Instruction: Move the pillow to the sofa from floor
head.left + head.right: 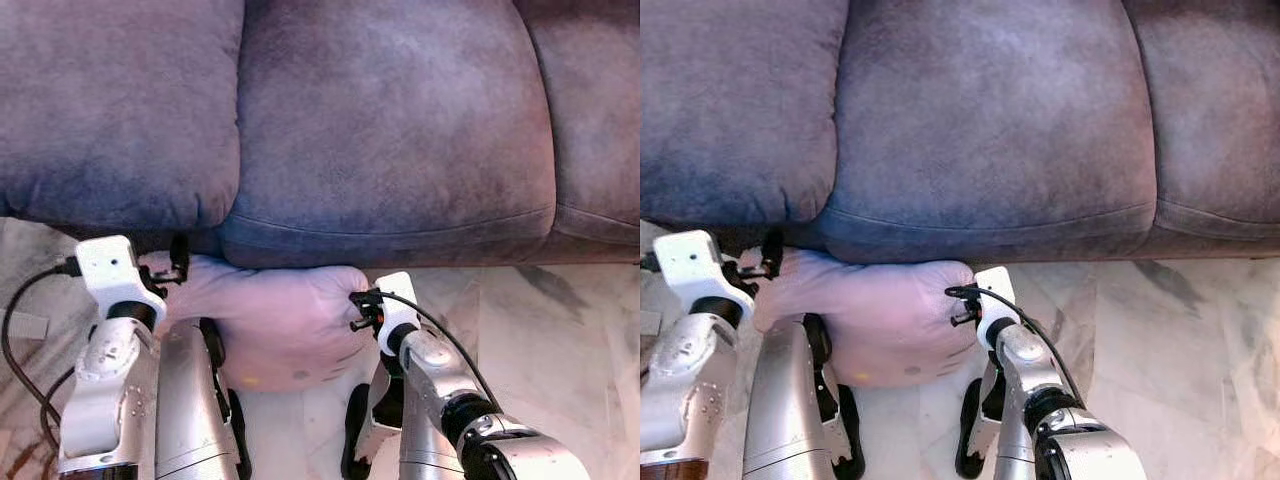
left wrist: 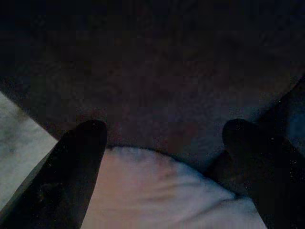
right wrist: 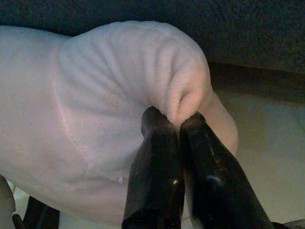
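A pale pink pillow (image 1: 285,325) hangs just above the floor, pressed against the front edge of the grey-purple sofa (image 1: 390,130). It sits between my two arms. My right gripper (image 3: 174,117) is shut on a bunched fold at the pillow's right end (image 3: 109,95). My left gripper (image 2: 164,129) is at the pillow's left end, open, its two black fingers (image 2: 86,143) wide apart over the pillow's surface (image 2: 157,191), with the dark sofa front close ahead. The pillow's far edge is tucked under the seat cushion's overhang.
Three seat cushions span the top of the view, with seams (image 1: 240,150) between them. Marbled light floor (image 1: 560,340) lies open to the right. A black cable (image 1: 15,310) loops beside my left arm. My lower body stands on the near side of the pillow.
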Controlling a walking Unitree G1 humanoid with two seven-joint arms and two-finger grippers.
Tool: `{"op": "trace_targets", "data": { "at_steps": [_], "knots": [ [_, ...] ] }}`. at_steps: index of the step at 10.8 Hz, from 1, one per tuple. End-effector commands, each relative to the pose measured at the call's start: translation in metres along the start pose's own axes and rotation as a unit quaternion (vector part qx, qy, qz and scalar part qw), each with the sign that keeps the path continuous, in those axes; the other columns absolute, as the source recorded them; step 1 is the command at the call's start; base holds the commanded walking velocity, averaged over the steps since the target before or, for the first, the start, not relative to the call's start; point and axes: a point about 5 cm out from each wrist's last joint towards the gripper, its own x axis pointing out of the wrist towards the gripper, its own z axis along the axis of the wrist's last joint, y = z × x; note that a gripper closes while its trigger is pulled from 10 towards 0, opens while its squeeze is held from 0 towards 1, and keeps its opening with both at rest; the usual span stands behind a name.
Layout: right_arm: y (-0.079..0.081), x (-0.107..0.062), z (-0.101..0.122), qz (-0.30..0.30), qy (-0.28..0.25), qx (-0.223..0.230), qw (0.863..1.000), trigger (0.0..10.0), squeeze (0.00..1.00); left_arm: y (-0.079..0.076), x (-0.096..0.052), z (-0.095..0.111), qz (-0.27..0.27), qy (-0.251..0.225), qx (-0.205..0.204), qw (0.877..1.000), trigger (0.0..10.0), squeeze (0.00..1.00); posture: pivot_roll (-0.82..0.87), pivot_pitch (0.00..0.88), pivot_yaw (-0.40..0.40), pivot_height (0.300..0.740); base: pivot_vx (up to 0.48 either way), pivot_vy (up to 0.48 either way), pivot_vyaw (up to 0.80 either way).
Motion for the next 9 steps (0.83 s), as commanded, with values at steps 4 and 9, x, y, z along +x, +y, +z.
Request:
{"op": "trace_targets", "data": {
  "at_steps": [4,9],
  "knots": [
    [-0.0016,-0.0098,-0.0262,-0.01,0.034,0.03,0.999,10.0,1.0,0.0024,-0.0054,-0.0113,0.005,0.015,0.006,1.0,10.0,0.0,0.26,0.426,-0.125,0.493,0.0,0.0,0.0],
    [0.0,-0.0094,-0.0276,-0.008,0.043,0.023,0.999,10.0,0.0,0.0035,-0.0036,-0.0103,0.004,0.011,0.007,1.0,10.0,0.0,0.27,0.419,-0.123,0.493,0.0,0.0,0.0]
  ]
}}
